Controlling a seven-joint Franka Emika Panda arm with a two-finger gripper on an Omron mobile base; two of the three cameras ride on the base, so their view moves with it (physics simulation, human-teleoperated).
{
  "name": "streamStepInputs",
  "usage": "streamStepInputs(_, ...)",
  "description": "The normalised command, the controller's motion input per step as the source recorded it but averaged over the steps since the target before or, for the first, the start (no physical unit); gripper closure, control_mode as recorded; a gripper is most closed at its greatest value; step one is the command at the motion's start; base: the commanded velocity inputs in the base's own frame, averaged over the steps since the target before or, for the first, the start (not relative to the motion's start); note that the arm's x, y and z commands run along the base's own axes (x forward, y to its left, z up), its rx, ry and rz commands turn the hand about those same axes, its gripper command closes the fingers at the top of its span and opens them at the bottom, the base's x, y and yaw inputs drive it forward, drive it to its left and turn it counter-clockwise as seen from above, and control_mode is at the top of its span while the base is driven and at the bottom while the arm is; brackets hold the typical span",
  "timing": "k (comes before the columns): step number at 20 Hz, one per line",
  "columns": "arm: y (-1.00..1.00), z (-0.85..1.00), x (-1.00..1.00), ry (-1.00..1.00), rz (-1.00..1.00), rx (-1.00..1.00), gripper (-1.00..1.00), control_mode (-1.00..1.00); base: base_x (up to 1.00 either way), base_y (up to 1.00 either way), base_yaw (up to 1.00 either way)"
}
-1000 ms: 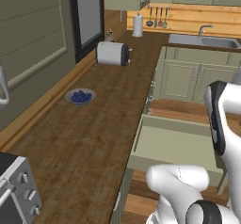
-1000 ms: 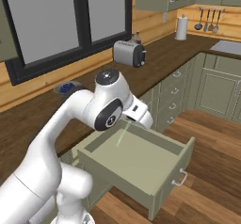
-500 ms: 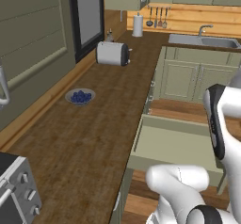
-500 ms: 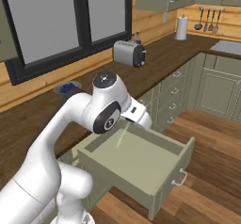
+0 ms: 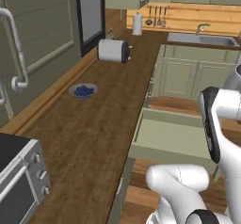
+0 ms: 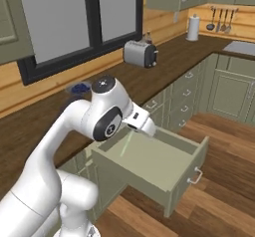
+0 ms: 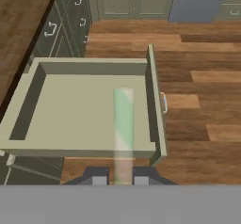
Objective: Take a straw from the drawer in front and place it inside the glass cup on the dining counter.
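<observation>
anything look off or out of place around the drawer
Only that the drawer hangs fully open over the wood floor. The straw is pinched between the jaws of the gripper above it. Nothing spilled or damaged.

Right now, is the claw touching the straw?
Touching. In the hand view the straw runs down between the two fingertips of the claw, above the open drawer, with no gap showing on either side.

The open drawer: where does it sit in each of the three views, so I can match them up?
Left base view: the drawer is lower right of centre, beside the worktop edge.
Right base view: centre to lower right, below the arm.
Hand view: fills the left middle.
Shared landmark: the wood floor beyond the drawer front.
</observation>
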Motion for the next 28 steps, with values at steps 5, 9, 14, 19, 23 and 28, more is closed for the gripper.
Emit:
streamStepInputs(5,0.00,0.00,0.00,0.00,0.00,0.00,1.00,1.00,-0.82,0.00,-0.19)
streamStepInputs(9,0.00,0.00,0.00,0.00,0.00,0.00,1.00,1.00,-0.70,0.00,-0.36)
streamStepInputs(14,0.00,0.00,0.00,0.00,0.00,0.00,1.00,1.00,-0.53,-0.01,-0.48)
streamStepInputs(19,0.00,0.00,0.00,0.00,0.00,0.00,1.00,1.00,-0.38,0.00,-0.58)
streamStepInputs(23,0.00,0.00,0.00,0.00,0.00,0.00,1.00,1.00,-0.31,-0.06,-0.63)
streamStepInputs(28,0.00,0.00,0.00,0.00,0.00,0.00,1.00,1.00,-0.22,-0.06,-0.66)
